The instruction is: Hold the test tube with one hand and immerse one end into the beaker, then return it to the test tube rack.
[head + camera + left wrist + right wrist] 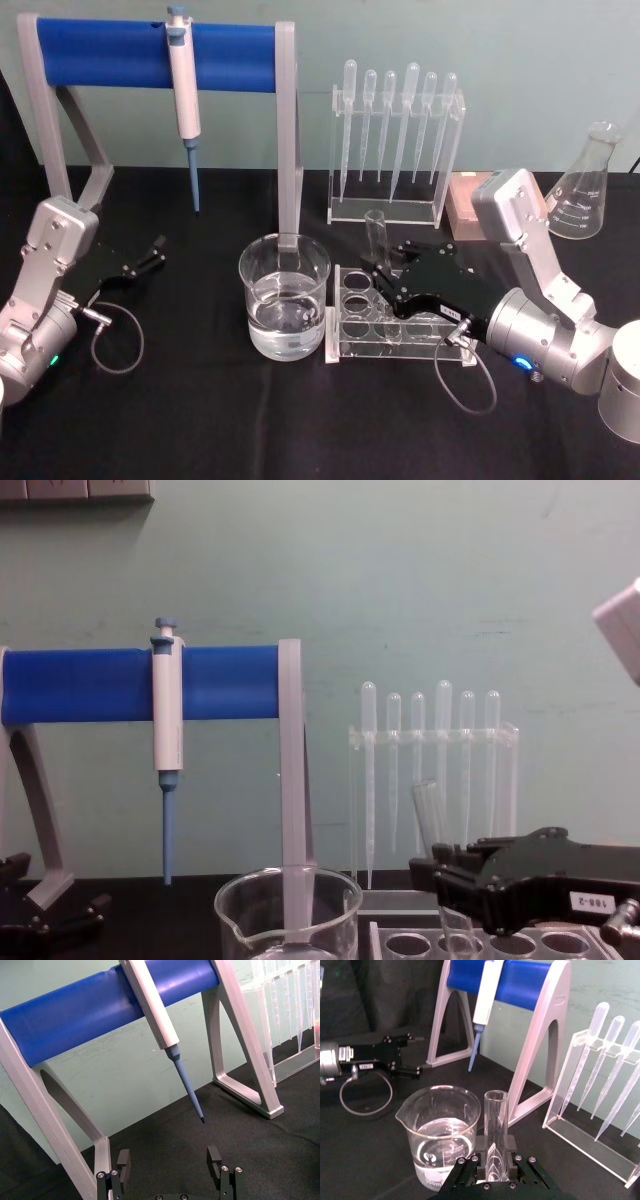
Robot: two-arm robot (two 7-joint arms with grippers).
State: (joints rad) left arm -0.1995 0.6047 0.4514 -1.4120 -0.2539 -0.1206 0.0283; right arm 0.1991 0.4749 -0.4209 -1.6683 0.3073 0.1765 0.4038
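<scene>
Test tube (pixel 377 240), a long clear glass cylinder with an open rim, stands near the centre of the head view, tilted slightly, its lower part between the fingers of the black right gripper (pixel 385 283). In the right wrist view the black finger pads (pixel 481 1144) sit against both sides of the glass, but the gripper is opening to release the tube. The tube's lower end sits at the clear plastic rack with round holes (pixel 380 320); whether it has left its hole cannot be told.

Wide clear glass beaker with a pouring spout (pixel 284 296), part filled with clear liquid, stands just beside the rack, toward the left of the frame. From the tube it lies to the left and slightly lower in the head view. The tube's long axis runs near vertical, closed end down, which suits a lift, a short leftward carry and a straight descent into the liquid. Judged risk: the tube striking the beaker rim if carried too low.

Right arm is clearly the nearer one. Black left gripper (pixel 150 255) lies at the left edge, well apart from the beaker, fingers spread and empty, below the white-and-blue pipettor (pixel 184 95) hanging on the blue-barred stand (pixel 110 55).
</scene>
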